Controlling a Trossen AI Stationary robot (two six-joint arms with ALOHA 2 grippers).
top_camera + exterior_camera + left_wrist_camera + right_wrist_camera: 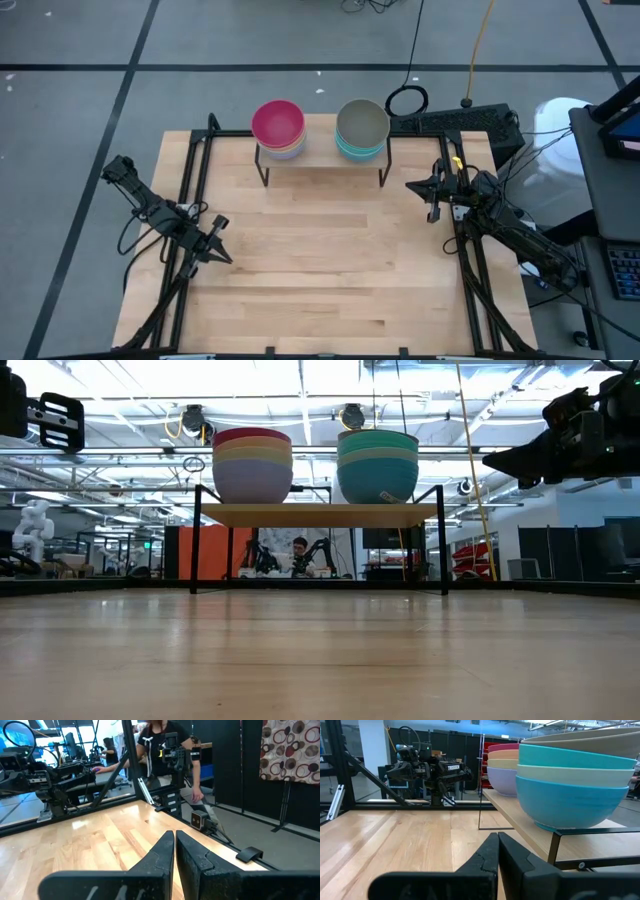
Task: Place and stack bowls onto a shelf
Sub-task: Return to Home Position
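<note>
The bowls stand in two stacks on the shelf (320, 152), a light wooden board on black legs at the table's far edge. The left stack (278, 126) has a magenta bowl on top, with orange, pale yellow and periwinkle below (252, 465). The right stack (362, 127) has an olive-grey bowl on top, over cyan and mint green ones (572, 785). My left gripper (220, 252) is shut and empty, well above the table near its left edge. My right gripper (415, 185) is shut and empty, just right of the shelf.
Black frame rails run along the table's left (190, 200) and right (470, 270) sides. A black cable loop (406, 100) and a keyboard (460, 122) lie behind the shelf's right end. People and other robot arms show in the room beyond the table.
</note>
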